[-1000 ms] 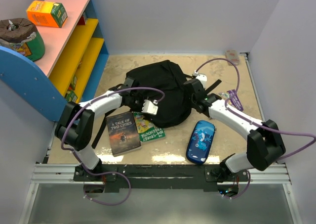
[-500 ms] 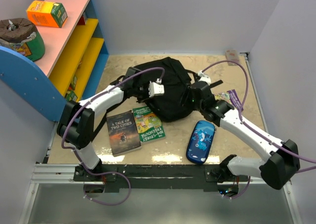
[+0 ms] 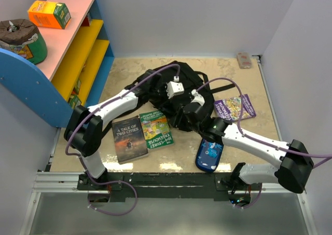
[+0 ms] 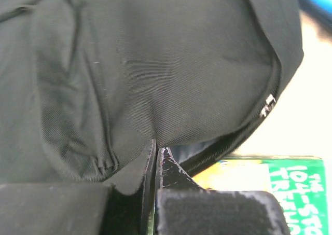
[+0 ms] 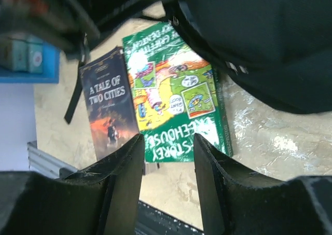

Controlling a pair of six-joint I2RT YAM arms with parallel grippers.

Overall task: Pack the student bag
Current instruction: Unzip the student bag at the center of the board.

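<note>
The student bag [image 3: 193, 80], a floppy black backpack, lies at the middle back of the table, partly hidden by both arms. My left gripper [image 3: 176, 99] is shut on a fold of the bag's fabric near its zip opening; in the left wrist view the fold [image 4: 154, 141] sits between the closed fingertips. My right gripper [image 3: 181, 118] is open and empty at the bag's near edge, above the green Treehouse book [image 3: 155, 130]. The right wrist view shows that green book [image 5: 176, 100], "A Tale of Two Cities" [image 5: 106, 113] and the bag [image 5: 259, 38].
"A Tale of Two Cities" [image 3: 129, 139] lies left of the green book. A purple book [image 3: 234, 108] lies right of the bag. A blue pencil case [image 3: 209, 153] sits under the right forearm. A coloured shelf [image 3: 78, 53] stands at the left. A small object [image 3: 244, 59] lies at the far right.
My left gripper moved right and farther back, pulling the bag's fabric up. My right arm swung from the bag's right side to its near edge, uncovering the purple book.
</note>
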